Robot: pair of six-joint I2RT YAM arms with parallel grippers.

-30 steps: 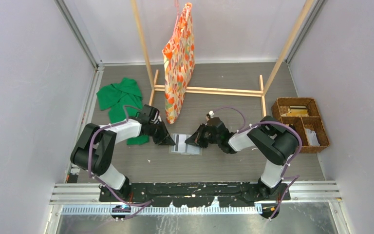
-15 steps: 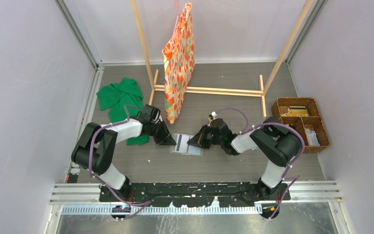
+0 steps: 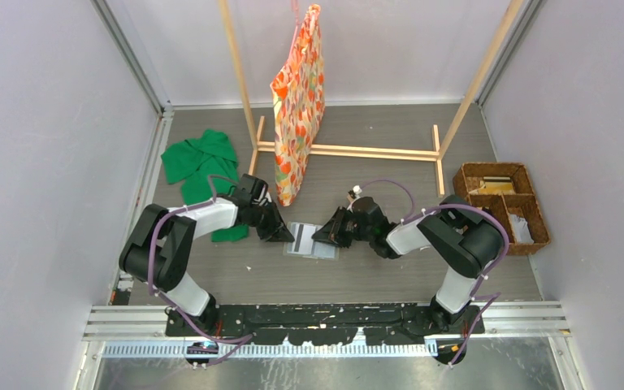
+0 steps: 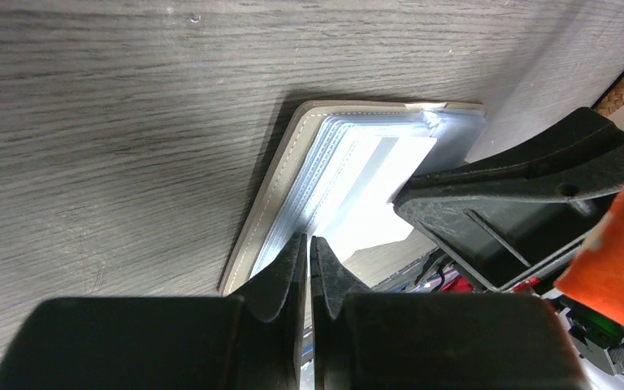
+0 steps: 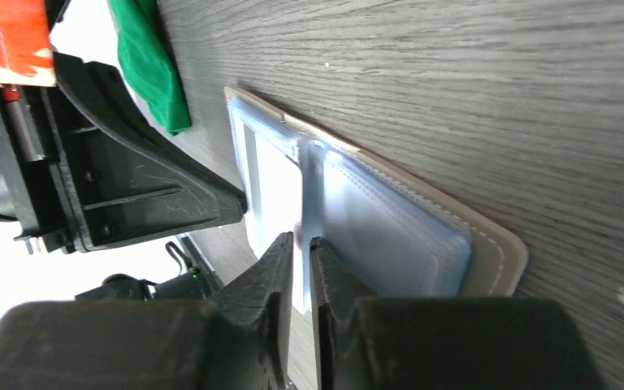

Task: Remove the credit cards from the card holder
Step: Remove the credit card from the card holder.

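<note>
The grey card holder [image 3: 314, 244] lies open and flat on the table between both grippers. Its pale translucent pocket leaves [image 4: 333, 154] glare white, and I cannot make out the credit cards inside them. My left gripper [image 3: 290, 236] is shut, its tips [image 4: 309, 240] resting on the leaves at the holder's left half. I cannot tell if it pinches a leaf. My right gripper [image 3: 318, 236] comes in from the right. Its jaws [image 5: 301, 240] stand slightly apart around one raised translucent leaf [image 5: 312, 175] near the fold of the holder [image 5: 406, 223].
A green cloth [image 3: 199, 162] lies behind the left arm. A wooden rack [image 3: 349, 150] with a hanging orange patterned bag [image 3: 298, 97] stands behind the holder. A brown wicker basket [image 3: 504, 207] sits at the right wall.
The right gripper's jaws have parted a little around the leaf, and the right arm has shifted slightly rightward. The left gripper and the holder stay put.
</note>
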